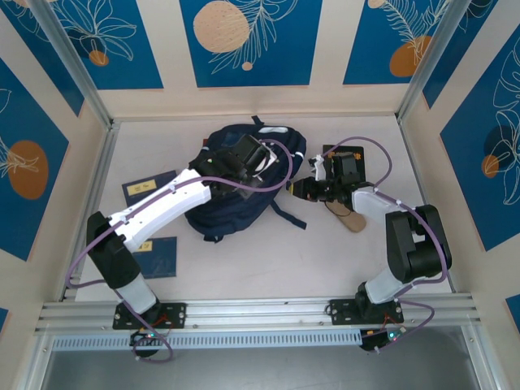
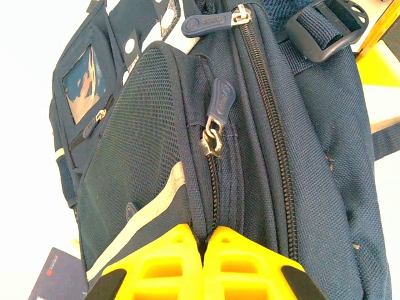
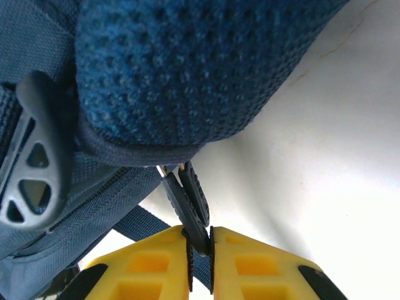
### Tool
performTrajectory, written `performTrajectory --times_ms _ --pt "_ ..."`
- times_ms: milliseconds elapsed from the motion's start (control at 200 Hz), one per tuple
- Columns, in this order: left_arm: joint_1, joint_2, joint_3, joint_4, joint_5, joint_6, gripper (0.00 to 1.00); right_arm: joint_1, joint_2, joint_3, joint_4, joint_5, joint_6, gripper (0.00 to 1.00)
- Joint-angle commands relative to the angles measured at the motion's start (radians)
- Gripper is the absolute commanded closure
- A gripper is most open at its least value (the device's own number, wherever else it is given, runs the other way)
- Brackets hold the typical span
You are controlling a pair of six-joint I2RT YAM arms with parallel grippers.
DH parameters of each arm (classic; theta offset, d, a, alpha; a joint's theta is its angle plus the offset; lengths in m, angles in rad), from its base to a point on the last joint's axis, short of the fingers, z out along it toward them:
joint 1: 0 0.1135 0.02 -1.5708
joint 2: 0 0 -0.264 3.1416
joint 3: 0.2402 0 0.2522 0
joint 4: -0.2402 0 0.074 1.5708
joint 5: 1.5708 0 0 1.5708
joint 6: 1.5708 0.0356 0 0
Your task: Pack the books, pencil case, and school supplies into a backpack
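1. A dark blue book (image 1: pixel 160 257) lies flat on the table (image 1: pixel 268 260), near the left arm's base.
2. On the right side of the table lies a black book (image 1: pixel 149 188) (yellow characters on its cover).
3. The backpack (image 1: pixel 240 207) lies mid-table. The left gripper (image 2: pixel 205 240) is clenched on its pocket seam, and the right gripper (image 3: pixel 200 240) pinches a zipper pull (image 3: pixel 187 200) at its right edge.

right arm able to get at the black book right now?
Probably not yet: the right gripper has its jaws pinched on a zipper pull of the backpack, and the black book lies partly under its wrist.
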Motion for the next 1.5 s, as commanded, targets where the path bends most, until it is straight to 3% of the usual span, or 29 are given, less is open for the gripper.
performTrajectory --times_ms 0,240,440,605,720,1030,1220,1365,1490 --pt "0.01 -0.03 0.071 0.072 -0.042 0.014 1.0 -0.004 -0.014 0.039 -0.048 -0.017 -0.047 0.84" --pt "0.009 -0.023 0.074 0.071 -0.028 0.013 1.0 -0.004 -0.04 0.042 -0.07 -0.016 -0.067 0.76" --pt "0.01 -0.018 0.084 0.069 -0.014 0.008 1.0 0.001 -0.038 0.058 -0.068 -0.02 -0.065 0.85" --pt "0.009 -0.009 0.088 0.067 -0.011 0.0 1.0 0.012 -0.042 0.055 -0.078 0.001 -0.071 1.0" --pt "0.01 0.007 0.094 0.069 -0.011 -0.017 1.0 0.029 -0.065 0.038 -0.107 0.036 -0.088 1.0" --pt "0.011 0.097 0.136 0.075 0.009 -0.103 1.0 0.189 -0.241 -0.092 -0.173 0.155 -0.104 1.0" --pt "0.013 0.147 0.178 0.078 0.041 -0.126 1.0 0.332 -0.302 -0.156 -0.165 0.139 -0.092 1.0" --pt "0.015 0.141 0.177 0.078 0.052 -0.12 1.0 0.31 -0.37 -0.193 -0.141 0.212 -0.064 1.0" --pt "0.016 0.116 0.17 0.079 0.099 -0.109 1.0 0.269 -0.396 -0.191 -0.133 0.286 -0.049 0.64"
